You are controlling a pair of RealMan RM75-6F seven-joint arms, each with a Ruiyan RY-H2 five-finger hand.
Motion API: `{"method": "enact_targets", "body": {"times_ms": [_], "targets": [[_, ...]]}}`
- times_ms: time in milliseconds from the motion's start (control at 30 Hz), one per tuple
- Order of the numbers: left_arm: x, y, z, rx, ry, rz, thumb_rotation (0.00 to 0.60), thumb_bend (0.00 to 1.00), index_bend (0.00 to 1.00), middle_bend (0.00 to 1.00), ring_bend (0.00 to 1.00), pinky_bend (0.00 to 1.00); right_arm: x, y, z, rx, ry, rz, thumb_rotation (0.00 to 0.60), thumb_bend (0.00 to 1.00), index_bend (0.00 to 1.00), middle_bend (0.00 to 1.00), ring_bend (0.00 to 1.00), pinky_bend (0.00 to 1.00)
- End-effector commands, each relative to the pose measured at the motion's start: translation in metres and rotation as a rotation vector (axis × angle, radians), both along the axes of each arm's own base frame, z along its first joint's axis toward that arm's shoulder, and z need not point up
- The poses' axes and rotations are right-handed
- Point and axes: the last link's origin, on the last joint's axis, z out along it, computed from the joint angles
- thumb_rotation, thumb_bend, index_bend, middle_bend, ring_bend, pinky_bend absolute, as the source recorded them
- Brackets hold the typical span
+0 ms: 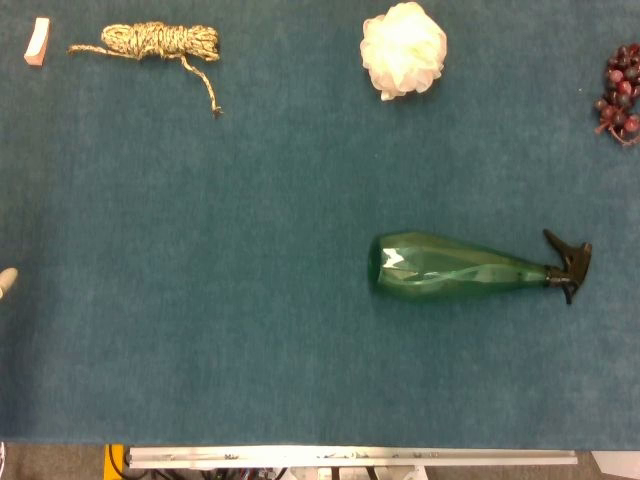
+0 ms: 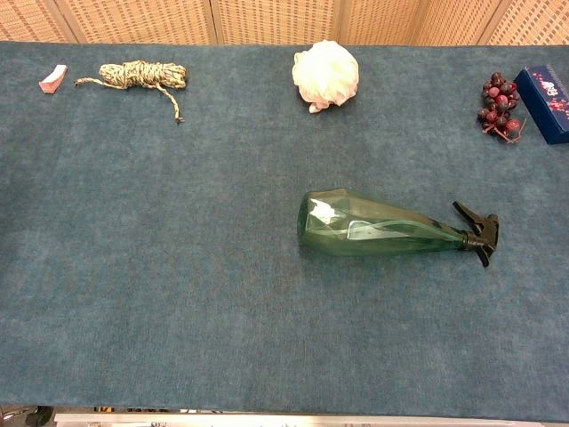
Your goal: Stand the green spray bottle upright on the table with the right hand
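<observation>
The green spray bottle (image 1: pixel 450 266) (image 2: pixel 373 224) lies on its side right of the table's middle. Its wide base points left and its black trigger head (image 1: pixel 570 263) (image 2: pixel 480 231) points right. Nothing touches it. The right hand is in neither view. At the left edge of the head view a small pale tip (image 1: pixel 6 282) pokes in; it looks like a fingertip of my left hand, far from the bottle, and the rest of that hand is out of frame.
Along the far edge of the blue cloth (image 2: pixel 178 267) lie a pink eraser-like block (image 2: pixel 53 77), a coil of rope (image 2: pixel 138 75), a white bath pouf (image 2: pixel 325 75), a bunch of dark grapes (image 2: pixel 500 105) and a blue box (image 2: pixel 546 100).
</observation>
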Motion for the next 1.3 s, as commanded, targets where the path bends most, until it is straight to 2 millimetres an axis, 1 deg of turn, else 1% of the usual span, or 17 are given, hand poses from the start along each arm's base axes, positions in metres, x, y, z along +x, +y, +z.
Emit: {"method": "enact_targets", "body": {"times_ms": [33, 467, 667, 767, 900, 1133, 1300], "targets": [[0.000, 0.000, 0.000, 0.000, 0.000, 0.000, 0.600, 0.00, 0.00, 0.00, 0.00, 0.00, 0.000, 0.000, 0.000, 0.001, 0.000, -0.001, 0.600, 0.04, 0.43, 0.24, 0.12, 0.35], [0.000, 0.000, 0.000, 0.000, 0.000, 0.000, 0.600, 0.00, 0.00, 0.00, 0.00, 0.00, 0.001, -0.001, -0.004, 0.010, -0.009, 0.009, 0.600, 0.04, 0.42, 0.23, 0.12, 0.34], [0.000, 0.000, 0.000, 0.000, 0.001, 0.000, 0.600, 0.00, 0.00, 0.00, 0.00, 0.00, 0.004, -0.004, -0.011, 0.034, -0.023, 0.018, 0.600, 0.04, 0.33, 0.15, 0.07, 0.30], [0.000, 0.000, 0.000, 0.000, 0.001, 0.000, 0.600, 0.00, 0.00, 0.00, 0.00, 0.00, 0.008, -0.005, -0.014, 0.046, -0.023, 0.029, 0.600, 0.01, 0.29, 0.13, 0.05, 0.27], [0.000, 0.000, 0.000, 0.000, 0.001, 0.001, 0.600, 0.00, 0.00, 0.00, 0.00, 0.00, 0.018, -0.007, -0.018, 0.072, -0.027, 0.054, 0.600, 0.00, 0.26, 0.11, 0.04, 0.25], [-0.001, 0.000, 0.001, 0.007, 0.009, 0.007, 0.600, 0.00, 0.00, 0.00, 0.00, 0.00, 0.033, -0.011, -0.034, 0.155, -0.015, 0.078, 0.600, 0.00, 0.23, 0.09, 0.02, 0.22], [-0.001, 0.001, 0.001, 0.015, 0.014, 0.016, 0.600, 0.00, 0.00, 0.00, 0.00, 0.00, 0.043, -0.017, -0.053, 0.226, -0.003, 0.096, 0.600, 0.00, 0.20, 0.07, 0.00, 0.20]]}}
